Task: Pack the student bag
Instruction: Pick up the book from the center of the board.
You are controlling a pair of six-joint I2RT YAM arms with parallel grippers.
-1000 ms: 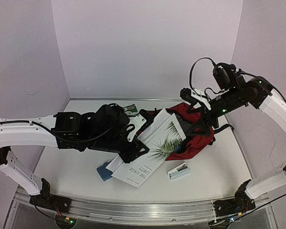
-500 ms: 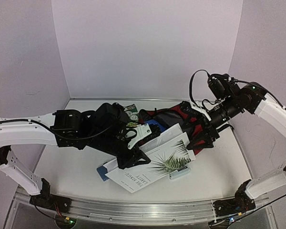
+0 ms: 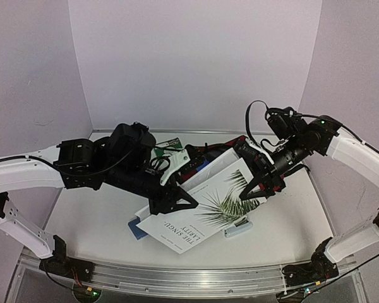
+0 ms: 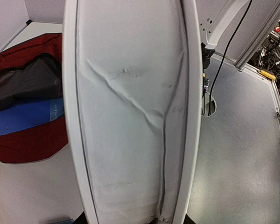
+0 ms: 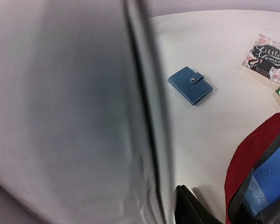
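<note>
The student bag [image 4: 28,140], dark red with grey lining, lies at the back of the table with a blue flat item [image 4: 23,116] in its mouth. In the top view it [image 3: 230,146] is mostly hidden behind a large white book with a palm leaf cover [image 3: 202,208]. My left gripper [image 3: 174,201] is shut on the book's left edge and holds it tilted above the table. My right gripper [image 3: 260,184] is at the book's far right corner. One black finger [image 5: 191,205] shows well off centre beside the book. The other is hidden and the jaws look open.
A blue wallet [image 5: 190,85] lies on the table, under the book's near left corner in the top view [image 3: 137,227]. A white stapler [image 3: 237,228] peeks from under the book's front edge. A patterned book [image 5: 266,58] and a green item [image 3: 170,144] lie at the back.
The white book has turned, its right end swinging toward the front right. My right gripper has come down from the bag's top edge to the book's right corner.
</note>
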